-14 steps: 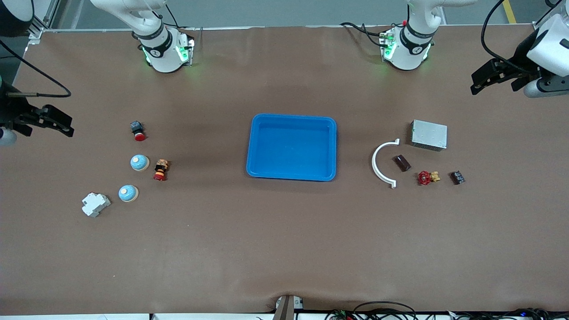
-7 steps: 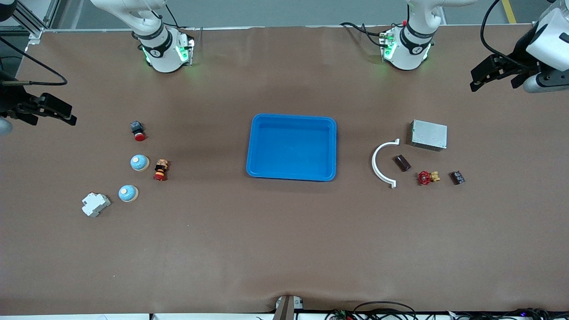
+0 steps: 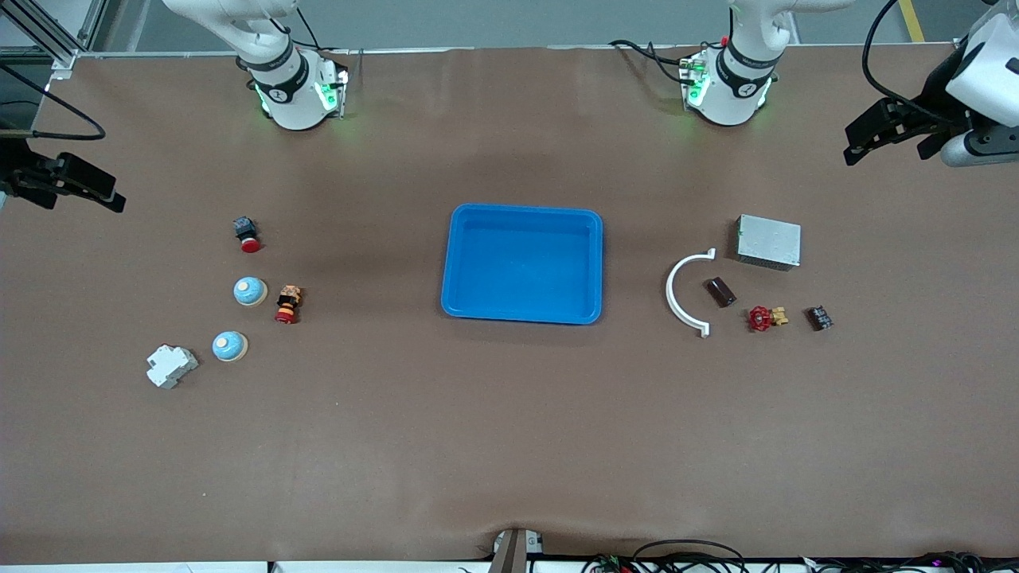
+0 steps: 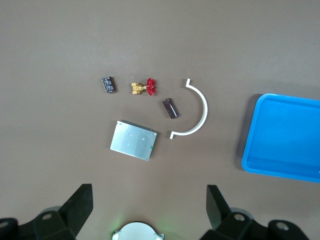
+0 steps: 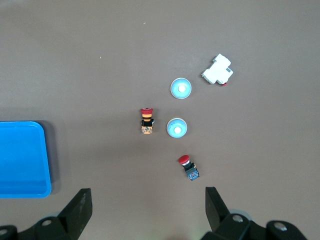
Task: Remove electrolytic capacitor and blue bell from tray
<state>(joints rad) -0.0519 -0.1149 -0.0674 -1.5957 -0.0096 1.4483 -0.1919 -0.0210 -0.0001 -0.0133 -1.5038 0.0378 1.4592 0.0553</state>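
Note:
The capacitor [image 3: 720, 292], a dark brown cylinder, lies on the table toward the left arm's end, beside a white curved piece [image 3: 685, 293]. The left wrist view shows the capacitor [image 4: 171, 108] too. Two blue bells [image 3: 250, 291] [image 3: 229, 346] sit toward the right arm's end, and the right wrist view shows both bells [image 5: 176, 128] [image 5: 180, 88]. The blue tray [image 3: 521, 209] is in the middle. My left gripper [image 3: 888, 143] hangs open high over its end of the table, and my right gripper [image 3: 76, 195] hangs open over the other end. Neither holds anything.
Near the bells are a red-capped button [image 3: 247, 235], an orange-and-red button [image 3: 287, 304] and a white breaker [image 3: 170, 365]. Near the capacitor lie a metal box [image 3: 768, 242], a red valve [image 3: 765, 318] and a small black part [image 3: 819, 317].
The right gripper has drifted toward the robots' side of the table, still open. The left gripper has barely moved. Nothing on the table has moved.

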